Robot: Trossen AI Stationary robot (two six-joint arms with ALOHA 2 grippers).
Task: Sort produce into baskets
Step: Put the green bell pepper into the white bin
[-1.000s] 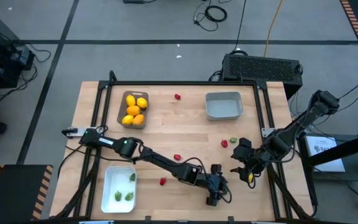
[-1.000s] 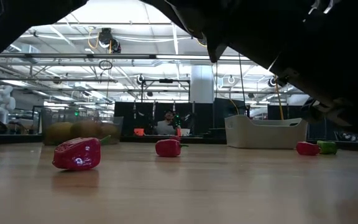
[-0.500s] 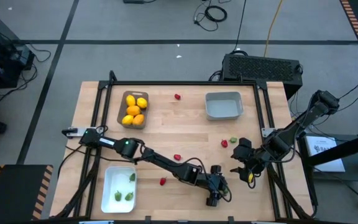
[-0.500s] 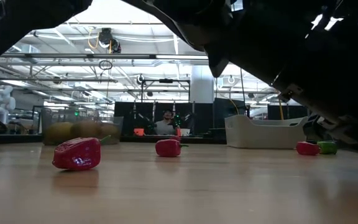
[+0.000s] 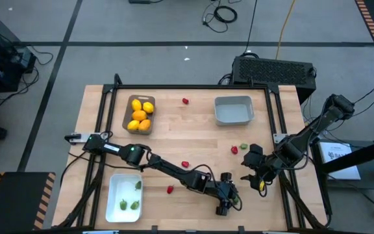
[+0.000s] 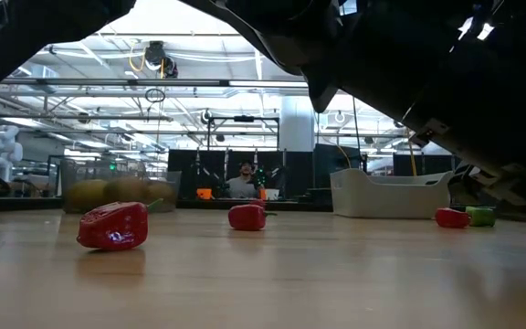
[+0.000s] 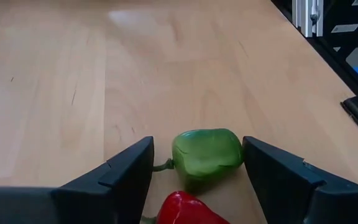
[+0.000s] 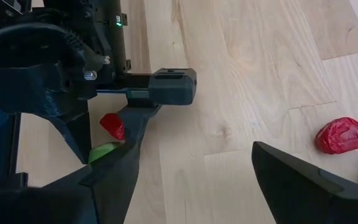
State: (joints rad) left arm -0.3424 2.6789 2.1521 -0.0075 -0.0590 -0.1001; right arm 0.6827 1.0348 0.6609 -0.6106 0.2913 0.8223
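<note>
2 pieces of produce are lying between the spread fingers of the left gripper [image 7: 194, 180] near the front edge of the table [image 5: 174, 133] — a green pepper [image 7: 207, 154] and, closer to the wrist, a red pepper [image 7: 188, 210] that is touching it. Neither finger is touching the green pepper; the jaws are standing apart on both sides of it. Just beside this spot, the right gripper [image 5: 257, 181] is hovering with its fingers wide apart and nothing between them. Behind it, another red piece [image 5: 235, 149] and a small green piece [image 5: 244, 146] are lying side by side. 2 more red pieces are sitting along the left arm, and 1 is lying at the back. Yellow and orange fruits are filling the brown basket [image 5: 127, 109], green pieces are lying in the white basket [image 5: 112, 195], and the grey basket [image 5: 233, 110] is standing at the back right.
</note>
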